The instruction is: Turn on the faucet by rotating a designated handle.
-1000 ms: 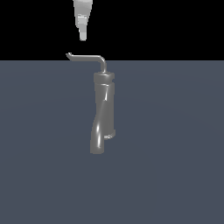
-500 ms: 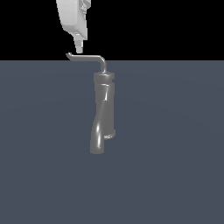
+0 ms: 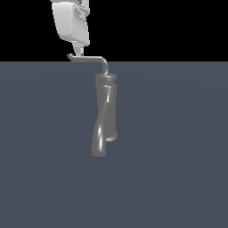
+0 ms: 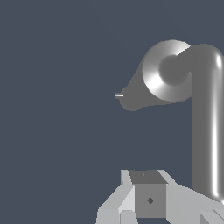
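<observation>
Metal is what the faucet (image 3: 105, 113) looks like: grey, smooth and shiny, with soft bright streaks on it. Its body is a tall round tube that stands straight up on the flat, dark grey-blue desk (image 3: 178, 156). A thick bent tube, the spout (image 3: 99, 140), runs down the front of the body and ends near the bottom, on the exterior view's left side of it.

On top sits the handle (image 3: 89, 59). It is a thin grey rod, much skinnier than the body. It comes up out of the top of the faucet, bends, and then lies flat. Its long part points toward the exterior view's left. At the far end is a tiny tip that turns up.

The gripper (image 3: 79, 50) is white and boxy, with flat sides. It hangs right over the far end of the handle, just beside the little tip. Its point comes down to the rod there, but I cannot tell if they touch. I also cannot tell if the gripper is apart or together.

In the wrist view the faucet (image 4: 168, 74) shows as a shiny round cap, and the handle (image 4: 205, 118) is a long grey bar going off from it. The gripper (image 4: 151, 199) shows as pale grey blocks, close to that bar.
</observation>
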Available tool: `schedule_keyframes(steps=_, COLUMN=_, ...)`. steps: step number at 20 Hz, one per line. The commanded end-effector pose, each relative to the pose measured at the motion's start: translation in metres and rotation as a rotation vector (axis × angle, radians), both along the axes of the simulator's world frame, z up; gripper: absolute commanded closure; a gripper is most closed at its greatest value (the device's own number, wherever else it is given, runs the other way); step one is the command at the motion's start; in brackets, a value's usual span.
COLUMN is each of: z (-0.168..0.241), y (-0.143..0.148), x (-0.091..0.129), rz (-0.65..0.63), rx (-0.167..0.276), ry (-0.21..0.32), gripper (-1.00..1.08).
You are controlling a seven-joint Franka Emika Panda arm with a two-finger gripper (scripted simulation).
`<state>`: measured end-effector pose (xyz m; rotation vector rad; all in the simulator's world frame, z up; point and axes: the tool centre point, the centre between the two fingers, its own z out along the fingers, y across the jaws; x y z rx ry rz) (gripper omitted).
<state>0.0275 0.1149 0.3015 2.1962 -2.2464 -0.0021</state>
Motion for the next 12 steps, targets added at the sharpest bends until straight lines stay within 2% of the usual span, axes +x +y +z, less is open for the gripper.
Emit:
schedule_keyframes(steps=1, z=-0.001, y=0.001, x=0.001, rz=-0.006, rx=-0.001, ry=-0.001, gripper=1.08)
schedule_keyframes(steps=5, z=-0.001, y=0.001, x=0.001, rz=-0.005, rx=-0.001, ry=-0.001, gripper=1.08)
schedule_keyframes(steps=12, z=-0.001, y=0.002, x=-0.02, rz=-0.005, rx=-0.001, ry=-0.001, gripper=1.08)
